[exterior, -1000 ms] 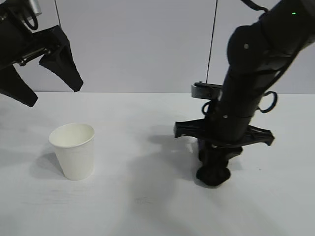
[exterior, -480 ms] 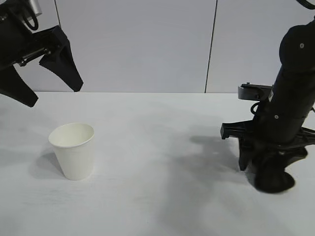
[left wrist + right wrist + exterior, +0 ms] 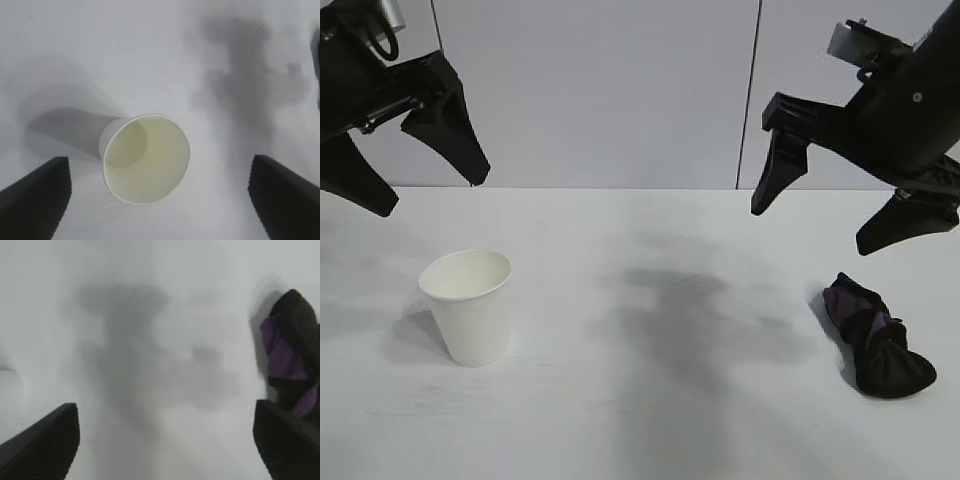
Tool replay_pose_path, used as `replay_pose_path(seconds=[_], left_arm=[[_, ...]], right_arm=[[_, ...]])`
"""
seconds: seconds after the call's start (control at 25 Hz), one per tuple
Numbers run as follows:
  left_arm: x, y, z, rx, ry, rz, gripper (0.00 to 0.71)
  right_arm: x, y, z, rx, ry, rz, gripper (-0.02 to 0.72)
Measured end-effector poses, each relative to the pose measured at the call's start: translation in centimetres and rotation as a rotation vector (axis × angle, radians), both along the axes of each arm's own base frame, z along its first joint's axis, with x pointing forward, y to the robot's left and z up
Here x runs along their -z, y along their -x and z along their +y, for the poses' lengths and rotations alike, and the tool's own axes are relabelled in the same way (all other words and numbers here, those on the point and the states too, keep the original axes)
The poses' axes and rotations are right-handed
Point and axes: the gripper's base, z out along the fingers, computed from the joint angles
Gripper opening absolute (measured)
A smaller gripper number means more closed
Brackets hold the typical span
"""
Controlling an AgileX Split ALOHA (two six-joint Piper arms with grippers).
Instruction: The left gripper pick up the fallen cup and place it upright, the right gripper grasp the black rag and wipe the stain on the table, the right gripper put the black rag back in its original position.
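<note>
The white paper cup (image 3: 468,305) stands upright at the left of the white table (image 3: 650,400). My left gripper (image 3: 425,185) hangs open above and behind it, and in the left wrist view the cup (image 3: 145,160) sits empty between the two spread fingers (image 3: 35,200). The black rag (image 3: 875,340), bunched with purple folds, lies on the table at the right. My right gripper (image 3: 815,228) hovers open above it and holds nothing. In the right wrist view the rag (image 3: 290,350) lies beside one finger (image 3: 287,440). No stain shows on the table.
A pale grey panelled wall (image 3: 620,90) rises behind the table's far edge. Between cup and rag, only the arms' shadows (image 3: 690,300) fall on the tabletop.
My right gripper carried the rag from the table's middle to the right, let it go, opened wide and rose above it. The left arm and the cup have not moved.
</note>
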Motion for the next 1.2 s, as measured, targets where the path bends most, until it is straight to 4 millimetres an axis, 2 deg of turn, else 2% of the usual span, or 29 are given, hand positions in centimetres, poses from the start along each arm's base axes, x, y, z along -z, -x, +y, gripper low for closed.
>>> replay_pose_path(seconds=[0.64,0.96,1.2], left_arm=[[-0.02,-0.04,-0.01,-0.003,0.002,-0.004,0.693],[-0.41,-0.04,-0.67,-0.047,0.104,0.022,0.693],[-0.47,-0.03,-0.76,-0.052,0.119,0.028,0.693]], right_arm=[[-0.14,-0.25,0.02,0.009,-0.007,-0.029,0.652],[-0.18,-0.33,0.01,0.012,-0.008,-0.039,0.652],[-0.19,-0.35,0.01,0.013,-0.008,-0.041,0.652]])
